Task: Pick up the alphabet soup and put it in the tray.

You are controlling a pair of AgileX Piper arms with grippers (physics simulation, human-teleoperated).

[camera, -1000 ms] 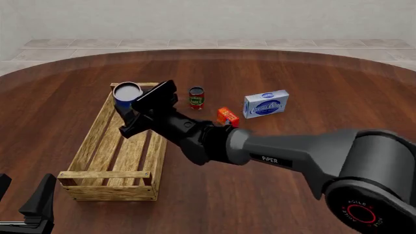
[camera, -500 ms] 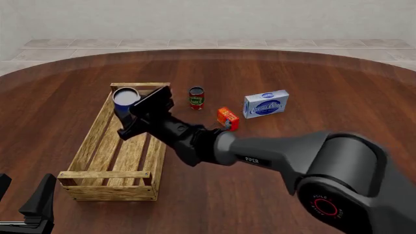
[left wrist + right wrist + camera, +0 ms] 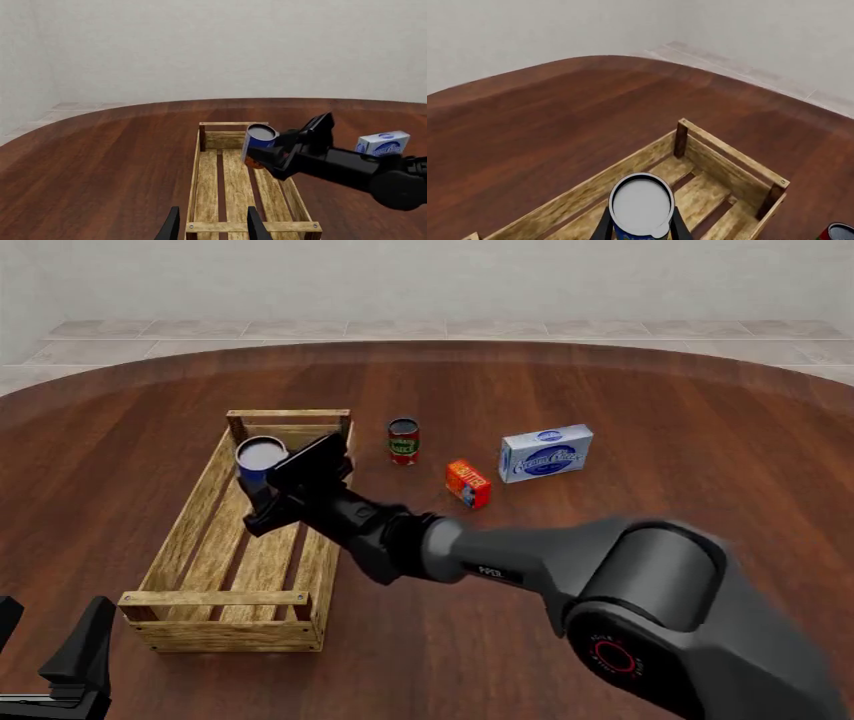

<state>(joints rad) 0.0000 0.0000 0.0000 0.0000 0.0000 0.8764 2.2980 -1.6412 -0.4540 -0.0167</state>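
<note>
The alphabet soup (image 3: 260, 458), a blue can with an orange band and a pale top, is held in my right gripper (image 3: 263, 483), which is shut on its sides. The can hangs over the far end of the tray (image 3: 187, 530), a long light-wood slatted crate. It does not yet touch the slats. The left wrist view shows the can (image 3: 259, 140), the right gripper (image 3: 258, 156) and the tray (image 3: 196, 175). The right wrist view shows the can's top (image 3: 642, 202) above the tray (image 3: 730, 160). My left gripper (image 3: 47, 645) is open and empty near the tray's near end.
A red-and-green can (image 3: 403, 440), a small orange box (image 3: 467, 482) and a blue-and-white box (image 3: 546, 452) stand on the table to the right of the tray. The right arm reaches across the tray's right wall.
My right gripper has moved down with the can, from above the tray's far bar to a little lower, still above its slats. The left arm has not moved.
</note>
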